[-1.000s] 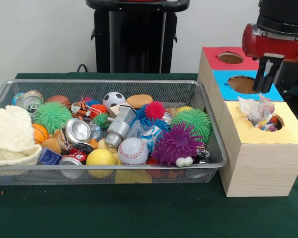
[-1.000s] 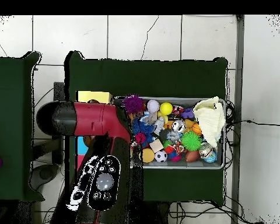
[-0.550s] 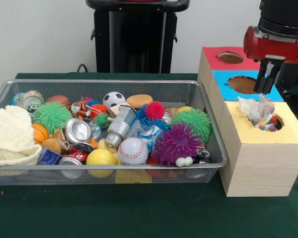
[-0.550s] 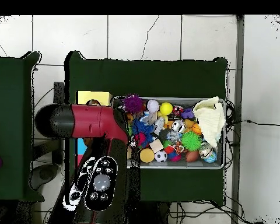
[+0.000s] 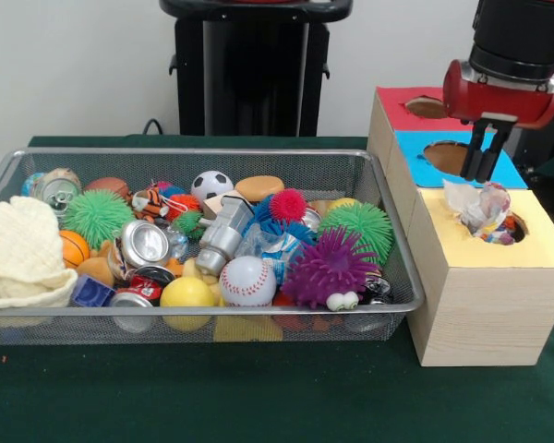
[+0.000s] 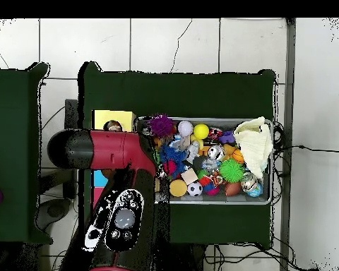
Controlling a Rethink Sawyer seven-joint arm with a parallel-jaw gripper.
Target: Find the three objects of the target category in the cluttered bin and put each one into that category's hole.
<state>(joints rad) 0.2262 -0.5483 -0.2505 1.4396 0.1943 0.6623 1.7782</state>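
Presumably, crumpled wrappers are the target category, so the pieces left among the clutter in the mesh bin (image 5: 388, 242) are judged light, soft and best pinched at a fold, one wad (image 5: 480, 207) sits in the yellow hole, and the gripper (image 5: 481, 164) hangs above, nearly closed and empty.

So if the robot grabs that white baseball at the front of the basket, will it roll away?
Probably a bit. The baseball is round and smooth, so it could slip from a pinch. It sits wedged between the yellow ball and the purple spiky ball, so it likely won't roll far. If pushed, it would probably nudge those neighbours first.
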